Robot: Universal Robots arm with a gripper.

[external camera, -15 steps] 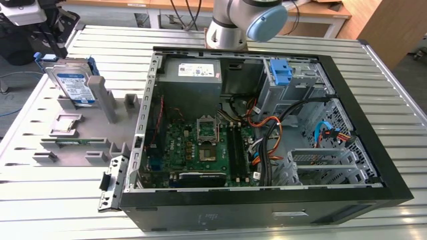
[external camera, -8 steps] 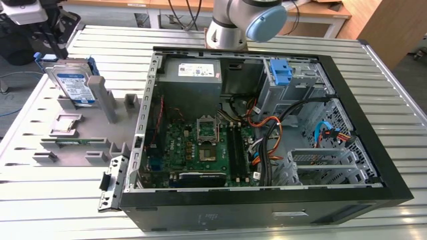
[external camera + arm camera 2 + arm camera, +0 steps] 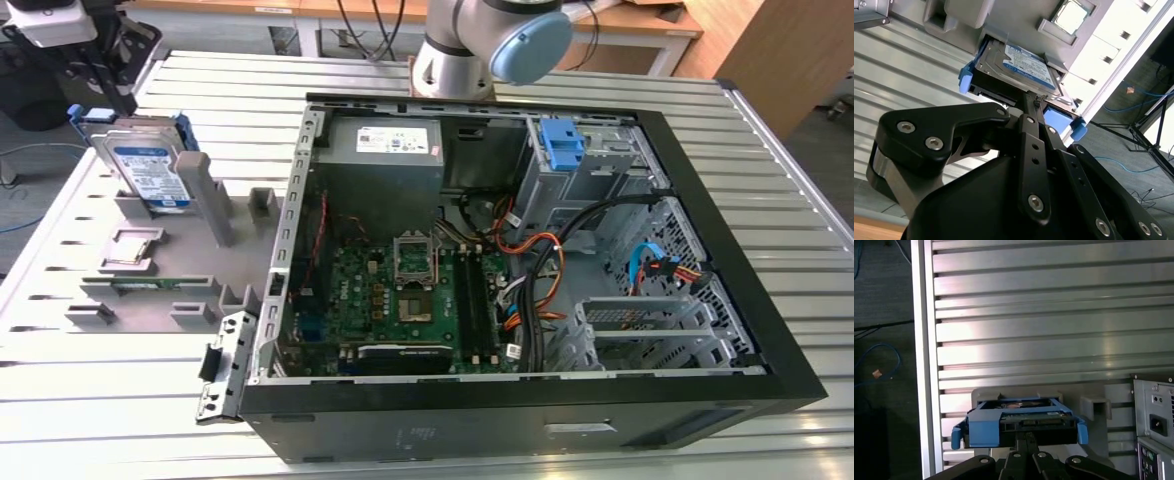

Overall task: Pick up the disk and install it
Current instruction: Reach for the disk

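Note:
The disk (image 3: 144, 170) stands upright in a grey holder (image 3: 200, 215) on the slatted table, at the exterior view's left. It is silver with a white-and-blue label and a blue rail bracket. My gripper (image 3: 123, 100) hangs just above the disk's top edge. In both wrist views the black fingers come together into a narrow point at the disk's connector end, gripper (image 3: 1030, 100) against disk (image 3: 1021, 65), gripper (image 3: 1025, 437) against disk (image 3: 1019, 422). The fingers look shut, with nothing seen between them. The disk sits in its slot.
An open computer case (image 3: 534, 405) lies on the table at the exterior view's right, showing a motherboard (image 3: 400, 290), cables and a metal drive cage (image 3: 641, 325). A blue latch (image 3: 565, 145) stands at its far side. The arm's base (image 3: 467, 50) is behind the case.

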